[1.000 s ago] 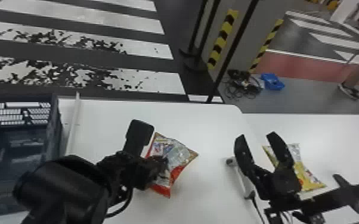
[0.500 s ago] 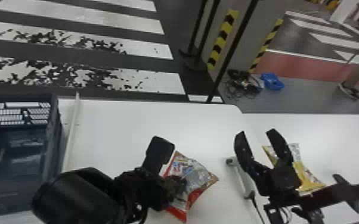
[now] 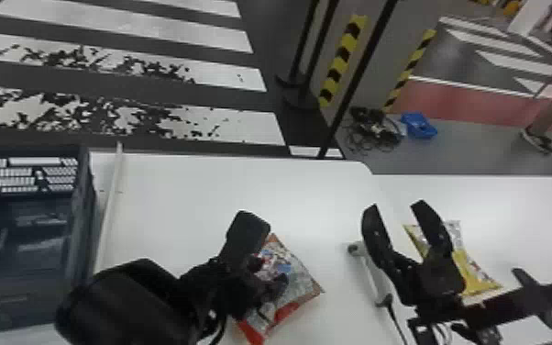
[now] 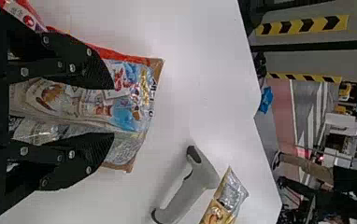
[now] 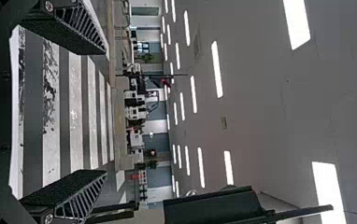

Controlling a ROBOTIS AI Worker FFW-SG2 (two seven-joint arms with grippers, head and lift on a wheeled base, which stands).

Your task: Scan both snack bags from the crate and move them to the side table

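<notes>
The red and silver snack bag (image 3: 294, 281) is held low over the white table by my left gripper (image 3: 263, 259). From the left wrist view, the left gripper (image 4: 113, 111) has a finger pressed to either side of the snack bag (image 4: 132, 100), whose film is creased between them. The yellow snack bag (image 3: 474, 275) lies on the side table (image 3: 518, 206), partly behind my right gripper (image 3: 395, 208). That right gripper (image 5: 105, 111) is open and raised, nothing between its fingers. A grey handheld scanner (image 4: 190, 186) lies between the two bags.
A dark crate (image 3: 85, 238) stands at the left, beside a pale bar (image 3: 109, 215) along the white table (image 3: 188, 197). A cable runs down from the scanner near the right arm.
My left gripper has shifted right, away from the crate, carrying the red and silver bag with it. The right arm and the yellow bag have kept their places.
</notes>
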